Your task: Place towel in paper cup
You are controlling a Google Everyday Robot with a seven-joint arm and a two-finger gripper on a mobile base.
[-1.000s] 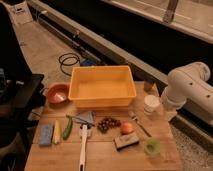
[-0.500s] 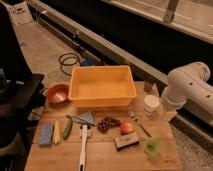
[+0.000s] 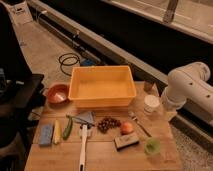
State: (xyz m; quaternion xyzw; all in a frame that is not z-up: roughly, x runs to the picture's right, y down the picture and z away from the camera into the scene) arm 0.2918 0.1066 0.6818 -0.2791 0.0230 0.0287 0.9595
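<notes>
The towel (image 3: 86,118) lies on the wooden counter (image 3: 102,161), just in front of the yellow bin (image 3: 102,87) and beside a dark cluster that looks like grapes (image 3: 107,124). The paper cup (image 3: 151,103) stands upright near the right corner of the bin, well apart from the towel. Nothing of the task is done yet.

The white arm (image 3: 190,89) is bent at the right side of the counter, close to the paper cup. I cannot see the tool itself; it is hidden somewhere behind these thick links. It is released, with its jaws wide, and it carries nothing.

In my judgement the step in hand is the reach to the towel. To do it well, the tool should come down from above and pinch the cloth in its raised middle, not at a flat edge. The green vegetable (image 3: 67,128) and the white handle (image 3: 83,147) lie very near the towel, so the jaws must not catch them.

The towel is soft and grey-blue, a little crumpled, and it will hang and fold when lifted. The cup is a short white cylinder and looks light, so a hanging corner could tip it. The cloth is better lowered straight into the mouth. The bin is smooth, rigid plastic with rounded corners.
</notes>
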